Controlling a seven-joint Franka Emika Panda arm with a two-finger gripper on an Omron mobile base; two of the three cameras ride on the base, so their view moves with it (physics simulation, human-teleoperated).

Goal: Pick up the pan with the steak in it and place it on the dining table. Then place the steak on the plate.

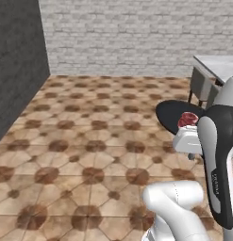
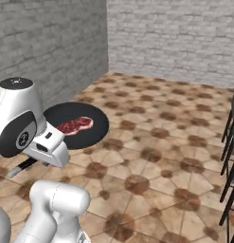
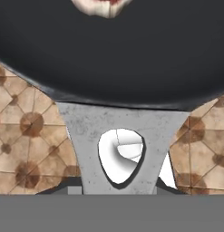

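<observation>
We see the pan [image 2: 80,124] held level above the tiled floor [image 1: 80,141], the steak [image 2: 75,125] lying near its middle. The jaws are clamped on the pan's grey handle [image 3: 127,136], seen in the hand view. A corner of the bench [image 1: 219,66] shows far right, chairs [image 1: 203,87] beside it.
</observation>
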